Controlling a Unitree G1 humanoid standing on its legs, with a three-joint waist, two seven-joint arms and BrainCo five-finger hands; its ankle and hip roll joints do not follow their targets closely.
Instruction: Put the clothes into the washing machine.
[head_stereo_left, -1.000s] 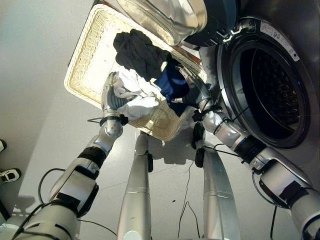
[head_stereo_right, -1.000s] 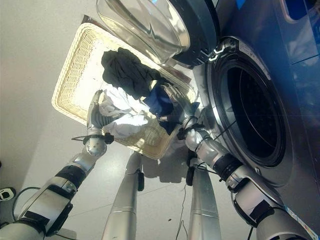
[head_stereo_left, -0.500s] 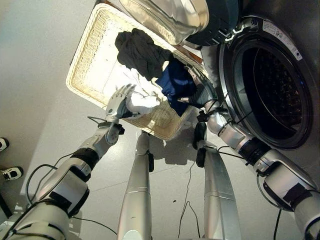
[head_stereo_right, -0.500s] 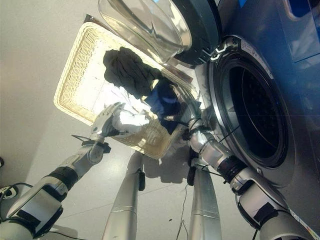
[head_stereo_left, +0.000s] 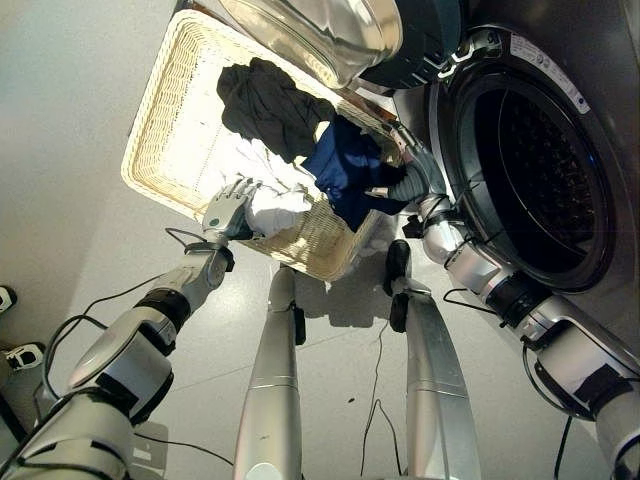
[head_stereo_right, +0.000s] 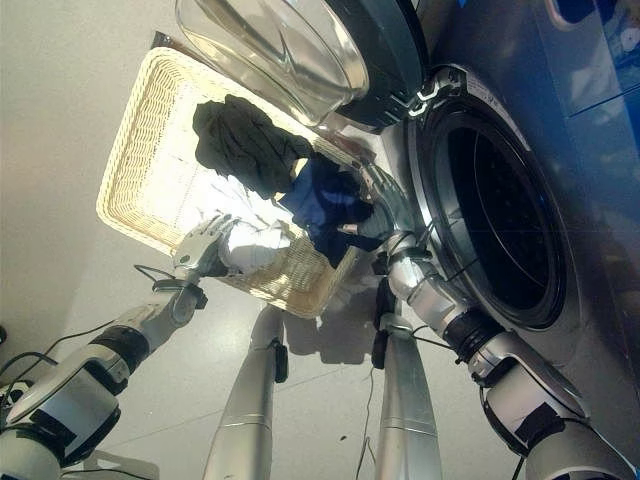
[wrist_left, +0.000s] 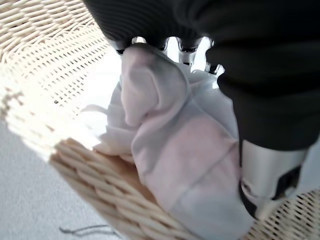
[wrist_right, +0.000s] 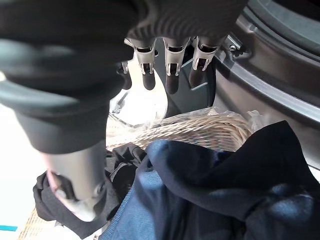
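**Open hands at the basket, drum door open**

The washing machine (head_stereo_left: 540, 170) gapes beside the wicker basket (head_stereo_left: 170, 120). The right hand (head_stereo_left: 418, 180) is open at the navy garment (head_stereo_left: 345, 165) above the basket's rim; the left hand (head_stereo_left: 228, 208) has its fingers open at white cloth (head_stereo_left: 280, 208) inside.

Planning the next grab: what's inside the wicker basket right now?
In the wicker basket: a black garment, a navy garment next to the open right robot hand, and white clothes next to the open left robot hand. Anything beneath them is covered.
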